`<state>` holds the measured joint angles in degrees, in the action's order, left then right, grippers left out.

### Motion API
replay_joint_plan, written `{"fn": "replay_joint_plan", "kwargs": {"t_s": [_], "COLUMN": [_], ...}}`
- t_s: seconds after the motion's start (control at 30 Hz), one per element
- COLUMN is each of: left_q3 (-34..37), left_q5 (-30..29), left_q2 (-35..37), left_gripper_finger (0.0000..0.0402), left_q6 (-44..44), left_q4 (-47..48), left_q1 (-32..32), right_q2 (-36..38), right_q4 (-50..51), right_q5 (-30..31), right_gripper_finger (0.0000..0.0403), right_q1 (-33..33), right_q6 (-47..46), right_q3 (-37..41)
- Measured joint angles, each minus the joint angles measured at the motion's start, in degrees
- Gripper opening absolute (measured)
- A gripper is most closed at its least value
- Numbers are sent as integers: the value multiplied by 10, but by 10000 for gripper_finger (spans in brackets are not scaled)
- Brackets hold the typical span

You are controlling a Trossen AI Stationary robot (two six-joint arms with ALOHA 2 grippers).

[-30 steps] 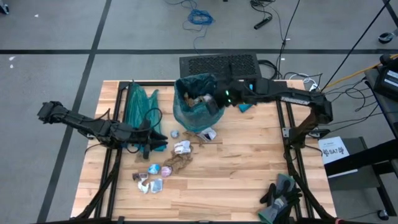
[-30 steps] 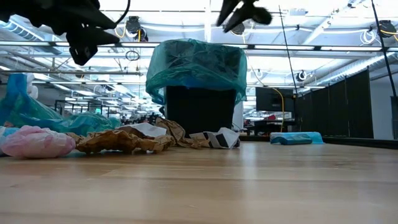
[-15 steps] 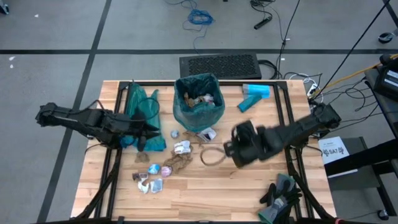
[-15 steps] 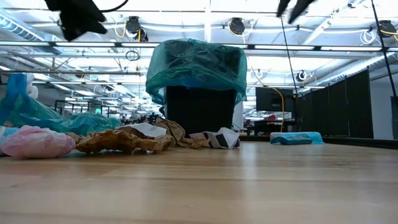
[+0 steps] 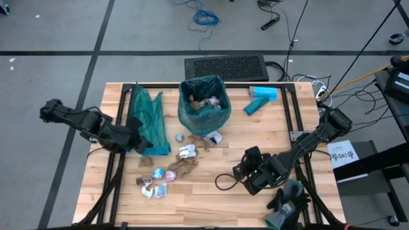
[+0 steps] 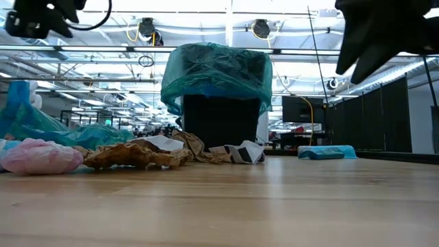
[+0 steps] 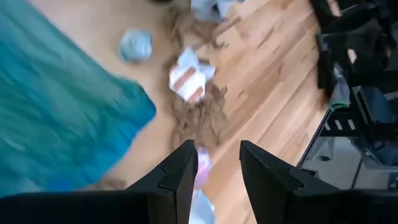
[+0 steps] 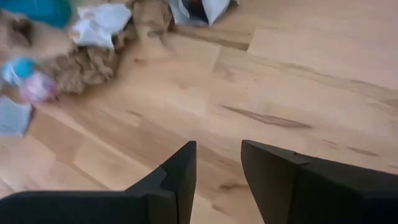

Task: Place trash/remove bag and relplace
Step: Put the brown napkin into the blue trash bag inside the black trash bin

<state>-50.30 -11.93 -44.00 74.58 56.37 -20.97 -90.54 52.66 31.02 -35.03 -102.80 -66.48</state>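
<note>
I am holding my right gripper (image 5: pixel 246 176) empty and parted at lower right, my left gripper (image 5: pixel 131 137) likewise at centre left. The trash (image 5: pixel 182 167) is lying loose below the bin (image 5: pixel 204 102); a careless sweep risks scattering it.

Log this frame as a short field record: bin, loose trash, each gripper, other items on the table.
bin: dark bin lined with a teal plastic bag, scraps already inside, far centre of the wooden table
loose trash: crumpled brown paper and white, blue and purple wrappers on the table in front of the bin
left gripper: open, empty, beside the spare teal bag
right gripper: open, empty, above bare wood
other: light-blue pack; dark gloves
</note>
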Motion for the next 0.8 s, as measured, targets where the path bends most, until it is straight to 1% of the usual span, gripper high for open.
{"fn": "replay_joint_plan", "kwargs": {"t_s": [0.07,0.23,0.4,0.5,0.63,0.8], "left_q3": [0,1,1,1,1,5], "left_q5": [-2,-19,-18,-18,-18,-18], "left_q2": [-30,-110,-186,-223,-254,-263], "left_gripper_finger": [127,127,127,127,127,127], "left_q6": [55,194,299,356,403,407], "left_q4": [1,2,5,32,70,94], "left_q1": [-28,-94,-148,-170,-178,-173], "right_q2": [0,7,9,11,13,13], "right_q4": [2,2,29,31,2,-21], "right_q5": [-13,-16,-20,-24,-26,-26], "right_gripper_finger": [121,121,121,121,121,121], "right_q1": [0,-2,-18,-36,-66,-98], "right_q6": [32,84,97,97,67,40], "right_q3": [0,0,0,11,32,37]}}
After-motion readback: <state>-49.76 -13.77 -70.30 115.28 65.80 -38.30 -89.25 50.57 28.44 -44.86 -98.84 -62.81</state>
